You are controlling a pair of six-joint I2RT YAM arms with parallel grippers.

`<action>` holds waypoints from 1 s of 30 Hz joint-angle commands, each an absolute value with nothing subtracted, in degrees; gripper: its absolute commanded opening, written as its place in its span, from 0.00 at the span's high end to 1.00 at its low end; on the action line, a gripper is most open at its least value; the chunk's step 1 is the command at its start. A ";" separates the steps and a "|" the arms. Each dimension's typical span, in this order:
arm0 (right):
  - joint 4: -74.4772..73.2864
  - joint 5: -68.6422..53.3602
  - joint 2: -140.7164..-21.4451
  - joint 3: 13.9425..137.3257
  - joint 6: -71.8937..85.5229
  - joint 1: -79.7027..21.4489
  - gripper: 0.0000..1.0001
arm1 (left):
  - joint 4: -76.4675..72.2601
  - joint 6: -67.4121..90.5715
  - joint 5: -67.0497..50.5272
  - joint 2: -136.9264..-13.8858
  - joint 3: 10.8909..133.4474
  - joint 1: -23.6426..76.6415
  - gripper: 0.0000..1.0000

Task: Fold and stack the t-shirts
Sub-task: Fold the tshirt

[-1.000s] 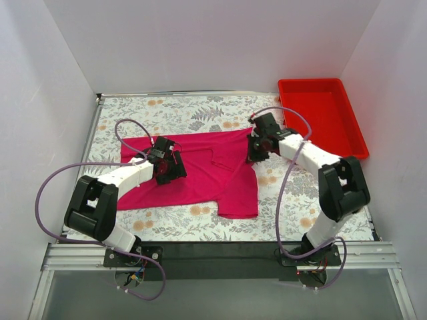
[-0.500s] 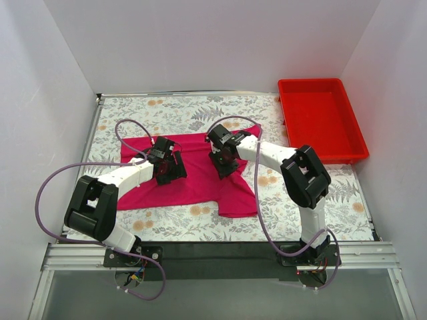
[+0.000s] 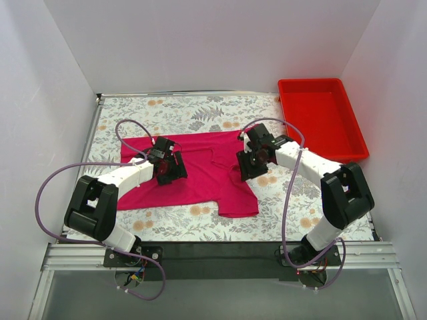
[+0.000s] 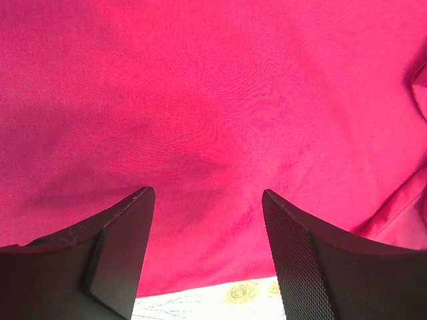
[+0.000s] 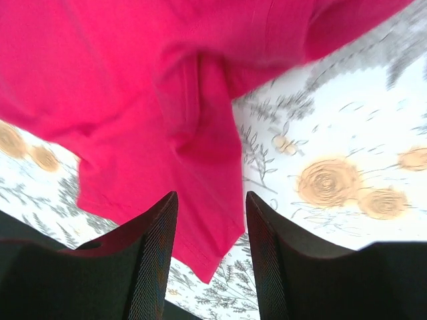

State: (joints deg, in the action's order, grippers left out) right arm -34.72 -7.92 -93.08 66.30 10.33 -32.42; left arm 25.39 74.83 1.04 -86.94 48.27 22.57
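One t-shirt lies mid-frame, one red bin sits upper right, and the left gripper and right gripper both gape empty above the cloth.

No legible text, label or number (any view).

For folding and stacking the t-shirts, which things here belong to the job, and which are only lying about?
Belongs to the job: pink t-shirt; left claw and right claw, both open over it.
Only lying about: red bin at the far right corner; floral table.
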 commanded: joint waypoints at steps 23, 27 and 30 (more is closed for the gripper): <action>-42.17 -6.34 -84.12 51.86 15.55 -31.20 0.99 | 27.07 73.04 4.48 -85.52 47.90 22.32 0.39; -50.17 -5.18 -79.03 50.19 20.82 -30.32 0.99 | 28.82 72.95 5.45 -86.40 47.90 22.32 0.39; -53.52 -5.01 -75.60 46.85 24.08 -29.45 0.98 | 29.53 72.78 6.06 -87.01 47.55 22.15 0.40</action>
State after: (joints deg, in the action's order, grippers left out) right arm -44.95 -6.50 -78.61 49.82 18.65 -30.26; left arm 28.03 73.65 3.79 -86.91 48.25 22.57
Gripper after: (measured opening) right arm 0.018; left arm 0.606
